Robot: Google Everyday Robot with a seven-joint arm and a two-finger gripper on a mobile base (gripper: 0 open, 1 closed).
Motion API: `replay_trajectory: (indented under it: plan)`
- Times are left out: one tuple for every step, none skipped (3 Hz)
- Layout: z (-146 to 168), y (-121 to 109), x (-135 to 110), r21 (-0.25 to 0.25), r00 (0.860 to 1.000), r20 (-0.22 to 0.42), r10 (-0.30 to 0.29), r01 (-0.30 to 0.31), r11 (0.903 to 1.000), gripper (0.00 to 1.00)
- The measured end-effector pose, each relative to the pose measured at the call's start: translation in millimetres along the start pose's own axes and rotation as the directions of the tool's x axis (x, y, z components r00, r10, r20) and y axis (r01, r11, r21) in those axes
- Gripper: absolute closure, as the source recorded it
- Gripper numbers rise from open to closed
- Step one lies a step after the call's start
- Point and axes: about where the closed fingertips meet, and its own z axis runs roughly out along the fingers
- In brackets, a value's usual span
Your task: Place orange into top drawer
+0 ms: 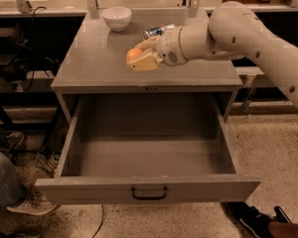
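Note:
The orange [133,54] is a small round fruit held between the pale fingers of my gripper [139,57], just above the grey cabinet top [97,63]. The gripper is shut on it; one finger [145,63] lies in front of the fruit and another behind it. The arm reaches in from the right. The top drawer [149,190] is pulled fully open below the cabinet top, its inside bare, with a small dark bar handle [149,194] on its front panel.
A white bowl [116,18] stands at the back of the cabinet top. A crushed silver can [157,31] lies behind the gripper. A person's leg and shoe [10,190] are at the lower left. Dark shoes [260,222] show at the lower right.

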Motion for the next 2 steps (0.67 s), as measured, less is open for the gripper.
replay_trajectory:
  plan:
    - [10.5, 30.9, 21.6, -0.099, 1.0, -0.011, -0.008, 0.006, 0.995, 1.0]
    - [17.3, 72.6, 52.3, -0.194, 1.0, 0.01, 0.027, -0.024, 0.9807, 1.0]
